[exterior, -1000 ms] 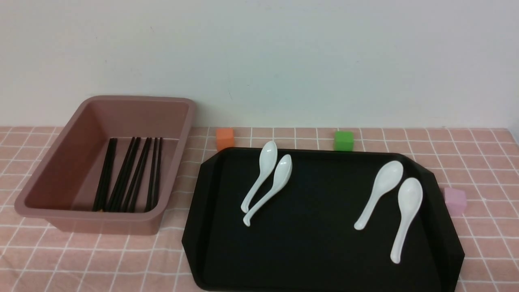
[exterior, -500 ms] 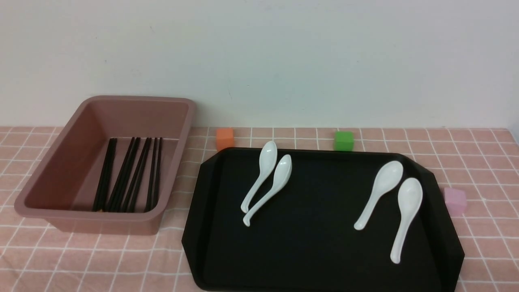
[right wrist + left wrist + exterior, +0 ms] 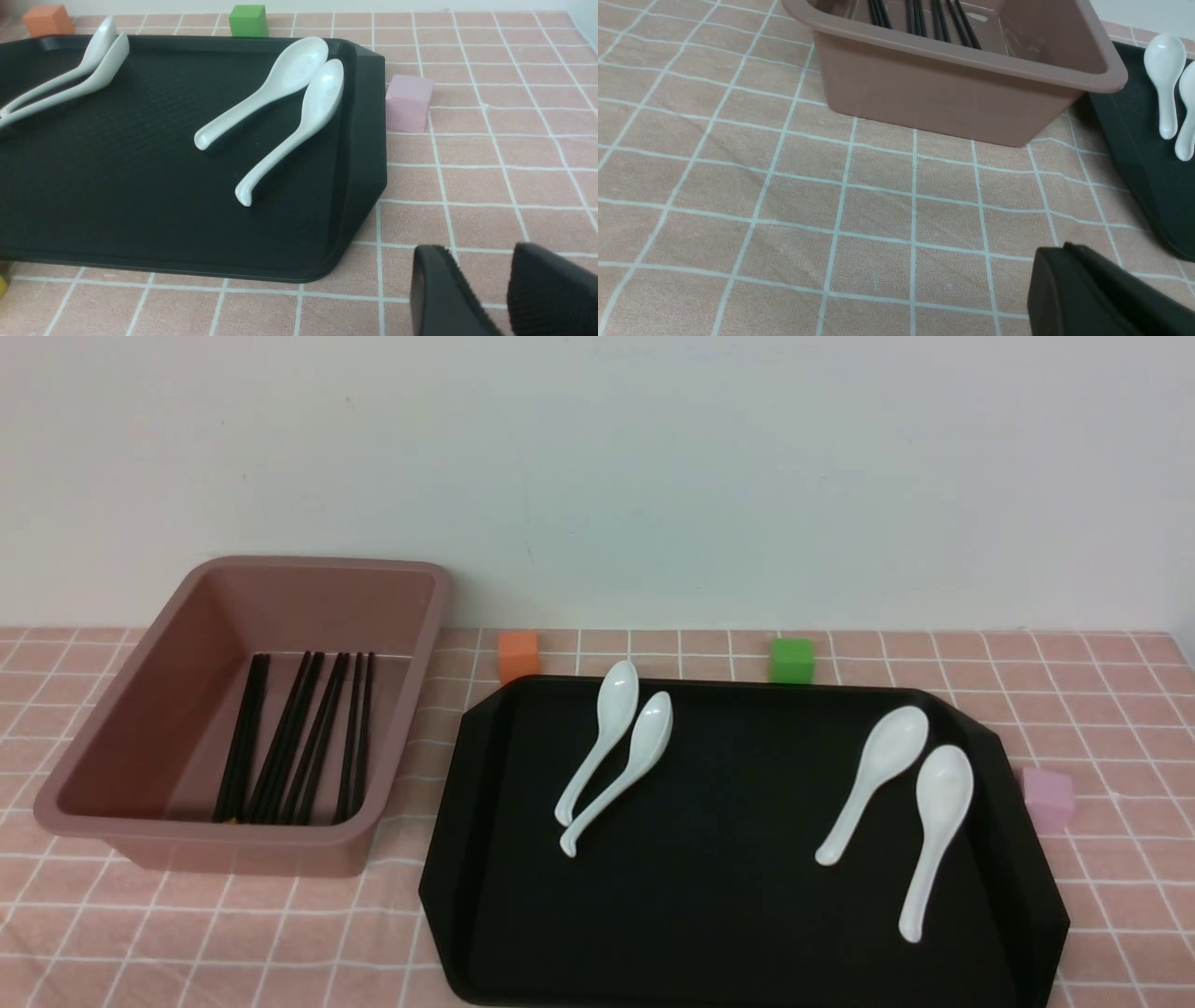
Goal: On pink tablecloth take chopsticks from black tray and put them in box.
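Note:
Several black chopsticks (image 3: 299, 737) lie side by side inside the mauve box (image 3: 224, 835) at the left on the pink tablecloth (image 3: 1074, 691). No chopsticks show on the black tray (image 3: 728, 859). Neither gripper appears in the front view. In the left wrist view my left gripper (image 3: 1064, 249) is shut with nothing in it, low over the tablecloth (image 3: 784, 186) in front of the box (image 3: 934, 93), where the chopsticks (image 3: 920, 11) show. In the right wrist view my right gripper (image 3: 481, 254) stands open and empty over the cloth, beside the tray's (image 3: 117, 163) near right corner.
Two pairs of white spoons (image 3: 611, 747) (image 3: 896, 793) lie on the tray. An orange cube (image 3: 518, 655) and a green cube (image 3: 791, 660) sit behind the tray. A pink cube (image 3: 1047, 798) sits at its right side.

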You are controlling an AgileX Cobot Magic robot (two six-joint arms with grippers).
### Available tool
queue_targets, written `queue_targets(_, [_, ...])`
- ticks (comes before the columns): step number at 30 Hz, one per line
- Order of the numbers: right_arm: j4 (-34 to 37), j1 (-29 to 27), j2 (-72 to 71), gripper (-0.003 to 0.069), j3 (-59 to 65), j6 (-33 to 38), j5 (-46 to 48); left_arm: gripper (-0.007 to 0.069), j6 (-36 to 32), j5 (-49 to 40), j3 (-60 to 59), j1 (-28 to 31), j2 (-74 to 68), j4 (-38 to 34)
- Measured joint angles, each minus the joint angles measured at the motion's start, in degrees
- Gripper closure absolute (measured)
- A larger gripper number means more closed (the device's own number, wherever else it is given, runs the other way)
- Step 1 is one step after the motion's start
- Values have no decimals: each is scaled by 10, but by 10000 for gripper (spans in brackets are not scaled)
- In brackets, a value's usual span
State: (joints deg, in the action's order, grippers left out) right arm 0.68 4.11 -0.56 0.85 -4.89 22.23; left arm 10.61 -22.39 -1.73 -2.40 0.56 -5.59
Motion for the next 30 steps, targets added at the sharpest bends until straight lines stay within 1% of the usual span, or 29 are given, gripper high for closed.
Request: queue_targets(30, [0, 0, 0, 419, 0, 0, 0, 593, 0, 0, 0, 0, 0, 0])
